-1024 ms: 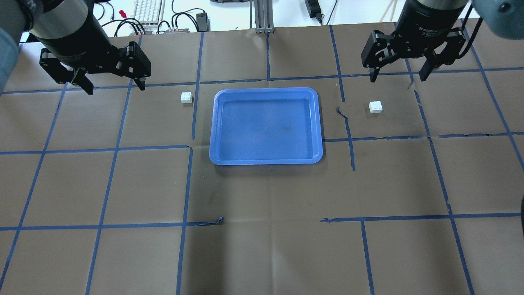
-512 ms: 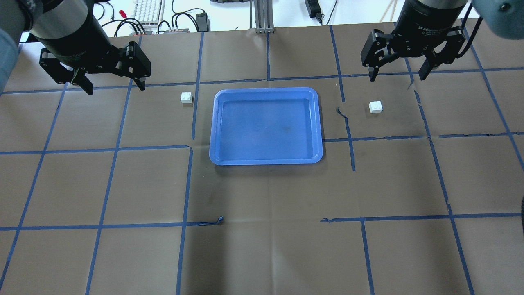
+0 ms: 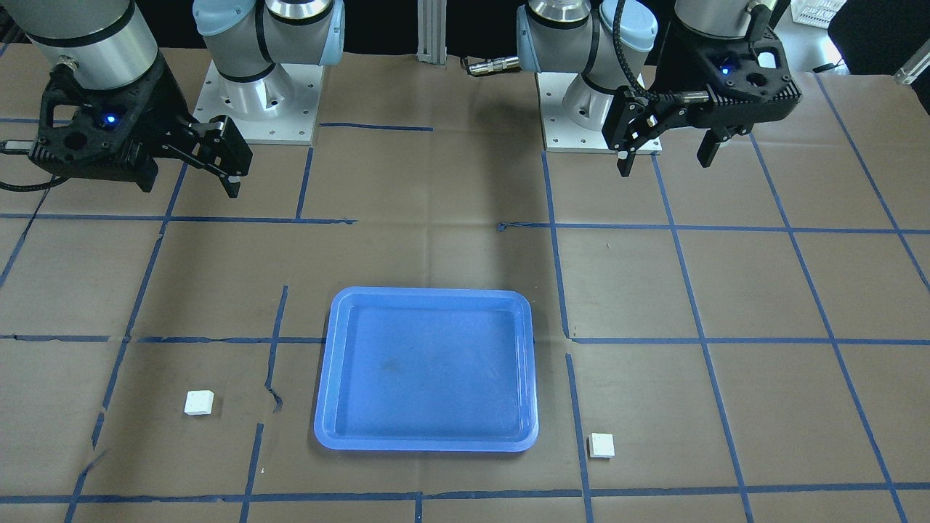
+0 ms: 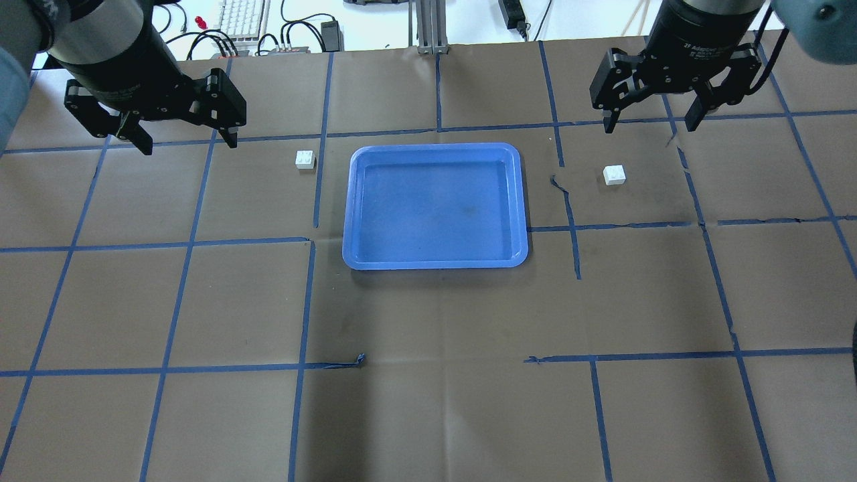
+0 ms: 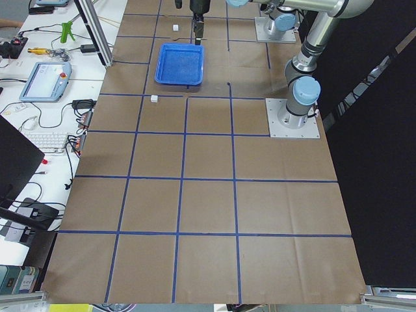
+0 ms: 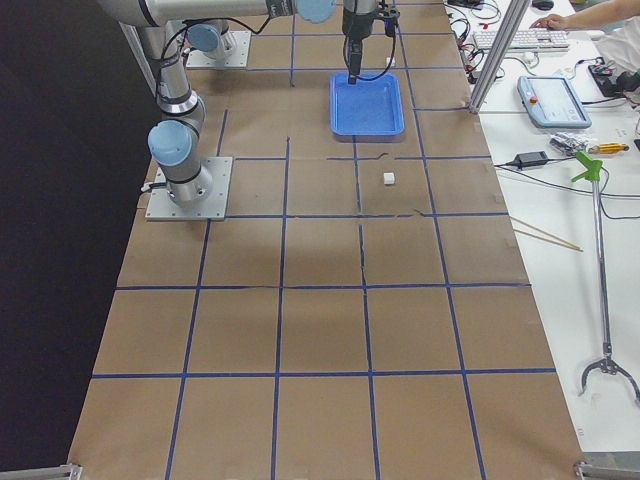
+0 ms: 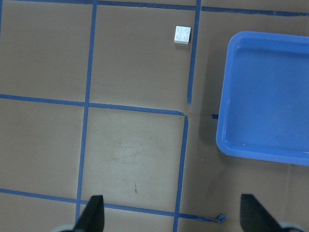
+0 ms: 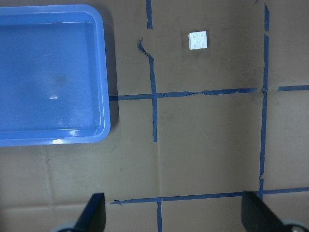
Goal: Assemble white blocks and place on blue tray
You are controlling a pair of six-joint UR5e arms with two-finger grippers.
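The blue tray [image 4: 435, 206] lies empty at the table's middle; it also shows in the front view [image 3: 426, 369]. One white block [image 4: 305, 160] sits studs up just left of the tray, and it shows in the left wrist view [image 7: 182, 35]. The other white block [image 4: 614, 175] sits to the tray's right, and it shows in the right wrist view [image 8: 199, 40]. My left gripper [image 4: 189, 144] hangs open and empty above the table, left of its block. My right gripper [image 4: 648, 127] hangs open and empty, a little beyond and right of its block.
Brown paper with a grid of blue tape covers the table [image 4: 428, 375]. Torn tape [image 4: 559, 184] curls up near the right block. Cables, a keyboard and a post [image 4: 428, 27] lie beyond the far edge. The arm bases [image 3: 258, 94] stand at the robot's side.
My right gripper has not moved. The left gripper, the blocks and the tray have not moved.
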